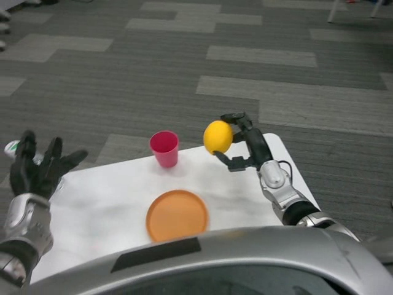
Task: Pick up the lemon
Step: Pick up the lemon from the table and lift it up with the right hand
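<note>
The lemon is off the table, held in the air above the far right part of the white table. The right hand grips it from the right side, one finger hooked over its top and another pressing from below, with the silver forearm reaching forward and leftward from the lower right. To the lemon's left stands a pink cup, upright, and nearer the robot lies an orange plate, flat on the table. At the table's left edge the left hand is raised, fingers spread, grasping nothing.
</note>
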`<act>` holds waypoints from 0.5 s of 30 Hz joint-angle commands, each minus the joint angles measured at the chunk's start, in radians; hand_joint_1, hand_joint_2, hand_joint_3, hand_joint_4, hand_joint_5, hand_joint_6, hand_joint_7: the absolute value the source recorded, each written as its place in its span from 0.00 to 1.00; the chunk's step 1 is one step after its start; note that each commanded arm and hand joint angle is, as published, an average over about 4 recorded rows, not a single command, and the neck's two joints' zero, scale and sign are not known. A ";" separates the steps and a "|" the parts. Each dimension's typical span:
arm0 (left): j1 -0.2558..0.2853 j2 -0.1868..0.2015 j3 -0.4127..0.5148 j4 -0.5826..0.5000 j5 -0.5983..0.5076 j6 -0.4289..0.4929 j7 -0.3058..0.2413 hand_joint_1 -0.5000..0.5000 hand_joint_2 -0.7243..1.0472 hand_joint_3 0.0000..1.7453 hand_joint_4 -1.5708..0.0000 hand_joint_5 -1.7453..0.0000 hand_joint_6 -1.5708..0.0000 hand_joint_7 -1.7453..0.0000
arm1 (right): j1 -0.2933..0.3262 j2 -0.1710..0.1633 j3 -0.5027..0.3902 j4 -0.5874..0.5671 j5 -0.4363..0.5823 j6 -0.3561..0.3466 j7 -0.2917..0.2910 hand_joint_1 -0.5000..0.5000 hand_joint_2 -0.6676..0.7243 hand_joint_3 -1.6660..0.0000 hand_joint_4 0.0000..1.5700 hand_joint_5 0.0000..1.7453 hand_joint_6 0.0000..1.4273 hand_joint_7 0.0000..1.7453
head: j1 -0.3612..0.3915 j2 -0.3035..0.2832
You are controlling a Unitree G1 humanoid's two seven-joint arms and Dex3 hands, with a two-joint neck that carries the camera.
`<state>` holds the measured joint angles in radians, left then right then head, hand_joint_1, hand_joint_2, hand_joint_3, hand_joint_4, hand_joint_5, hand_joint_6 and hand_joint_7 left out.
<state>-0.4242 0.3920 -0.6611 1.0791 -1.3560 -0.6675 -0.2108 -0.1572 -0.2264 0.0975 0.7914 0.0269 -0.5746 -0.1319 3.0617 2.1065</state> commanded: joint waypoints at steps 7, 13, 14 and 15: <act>-0.009 0.010 0.003 -0.005 0.002 -0.001 -0.002 1.00 1.00 0.05 0.98 1.00 1.00 1.00 | 0.007 -0.010 0.002 -0.088 0.013 -0.011 0.000 0.17 0.05 0.29 0.02 1.00 0.38 0.76 | 0.162 -0.007; -0.003 0.008 0.006 -0.004 0.002 -0.001 -0.002 1.00 1.00 0.05 0.98 1.00 1.00 1.00 | 0.008 -0.010 0.002 -0.097 0.013 -0.011 -0.002 0.17 0.05 0.29 0.02 1.00 0.38 0.78 | 0.204 0.002; -0.002 0.008 0.007 -0.004 0.002 -0.001 -0.002 1.00 1.00 0.05 0.98 1.00 1.00 1.00 | 0.008 -0.010 0.001 -0.098 0.013 -0.011 -0.002 0.17 0.05 0.29 0.02 1.00 0.38 0.78 | 0.201 0.006; -0.002 0.008 0.007 -0.004 0.002 -0.001 -0.002 1.00 1.00 0.05 0.98 1.00 1.00 1.00 | 0.009 -0.010 0.001 -0.100 0.013 -0.012 -0.001 0.17 0.05 0.29 0.02 1.00 0.38 0.77 | 0.201 0.009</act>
<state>-0.4242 0.3922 -0.6607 1.0782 -1.3558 -0.6676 -0.2108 -0.1501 -0.2300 0.0983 0.7079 0.0332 -0.5758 -0.1319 3.2624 2.1125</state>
